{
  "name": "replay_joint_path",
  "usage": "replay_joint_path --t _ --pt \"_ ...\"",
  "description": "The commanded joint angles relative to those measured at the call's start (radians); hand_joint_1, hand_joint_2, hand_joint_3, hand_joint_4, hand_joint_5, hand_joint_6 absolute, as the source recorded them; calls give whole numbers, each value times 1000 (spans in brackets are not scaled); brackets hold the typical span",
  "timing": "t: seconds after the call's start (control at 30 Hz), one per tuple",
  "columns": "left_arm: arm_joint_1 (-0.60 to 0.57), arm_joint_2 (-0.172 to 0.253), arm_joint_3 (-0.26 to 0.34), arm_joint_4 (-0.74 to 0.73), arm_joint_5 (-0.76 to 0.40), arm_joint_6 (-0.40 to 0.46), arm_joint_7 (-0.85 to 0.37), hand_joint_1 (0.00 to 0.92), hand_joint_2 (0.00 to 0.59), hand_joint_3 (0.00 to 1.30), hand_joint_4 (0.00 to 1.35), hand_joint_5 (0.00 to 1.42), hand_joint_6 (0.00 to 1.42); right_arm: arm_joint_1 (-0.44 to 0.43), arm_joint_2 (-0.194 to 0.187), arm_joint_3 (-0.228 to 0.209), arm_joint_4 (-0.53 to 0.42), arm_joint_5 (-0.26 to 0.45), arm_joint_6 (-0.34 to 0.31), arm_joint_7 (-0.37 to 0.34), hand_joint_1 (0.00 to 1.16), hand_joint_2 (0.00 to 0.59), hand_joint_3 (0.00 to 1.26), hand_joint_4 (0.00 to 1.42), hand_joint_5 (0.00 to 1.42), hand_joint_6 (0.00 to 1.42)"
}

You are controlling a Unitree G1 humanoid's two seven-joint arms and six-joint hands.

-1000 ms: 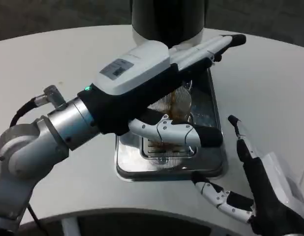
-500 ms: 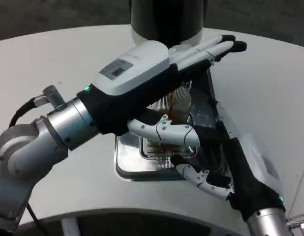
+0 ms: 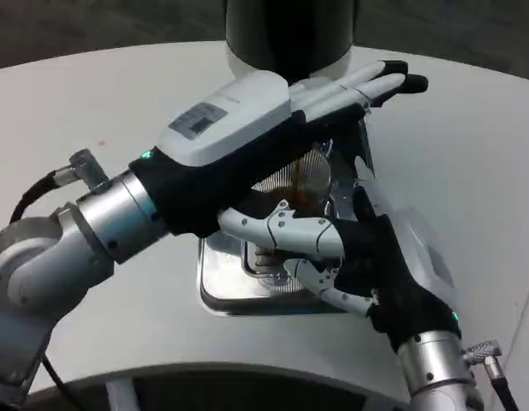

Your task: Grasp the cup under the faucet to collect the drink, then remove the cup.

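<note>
A clear cup [image 3: 309,181] with brown drink stands on the ribbed grate of the metal drip tray [image 3: 220,289], below the dark dispenser [image 3: 290,34]. My left hand [image 3: 247,145] lies across and above the cup, its fingers [image 3: 376,84] stretched straight toward the upper right and its thumb [image 3: 286,233] in front of the cup. The hand hides most of the cup, and I see no grip on it. My right hand [image 3: 389,257] is at the tray's right side, fingers apart and reaching toward the cup, with nothing in it.
The round white table [image 3: 470,145] has bare surface left and right of the tray. Its front edge runs close below the tray. The dispenser body stands directly behind the tray.
My right hand has moved from the table's lower right corner up and left to the tray beside the cup. The left hand's fingers have barely moved; the cup has stayed put.
</note>
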Motion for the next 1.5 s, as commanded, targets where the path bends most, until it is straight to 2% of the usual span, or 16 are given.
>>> replay_joint_path --t 0.03,0.77,1.0,1.13,1.23,1.37,1.5 --pt "32 19 -18 -17 9 1 -32 0 104 65 0 144 106 -34 21 -5 57 50 -24 -25 629 209 0 0 4 133" --pt "42 37 -5 -24 0 -1 -29 0 104 60 0 135 105 -150 42 -4 209 131 -56 -60 700 186 0 0 0 98" --pt "48 38 12 -21 -7 -7 -22 0 124 44 0 133 98 -176 50 -6 246 146 -62 -72 708 180 0 0 0 98" --pt "59 32 33 -22 -17 -13 -6 0 126 4 0 118 86 -183 52 -8 265 156 -72 -80 714 181 0 0 0 98" --pt "82 12 59 -12 -57 -17 16 0 138 0 0 75 50 -186 52 -4 278 161 -84 -84 718 182 0 0 0 101" --pt "117 -15 119 6 -100 -53 74 0 141 0 0 60 30 -190 53 1 300 164 -110 -90 732 174 0 0 0 116" --pt "181 -26 183 -29 -154 -46 105 0 154 0 0 63 28 -198 55 -1 324 169 -126 -92 736 175 0 0 2 121"
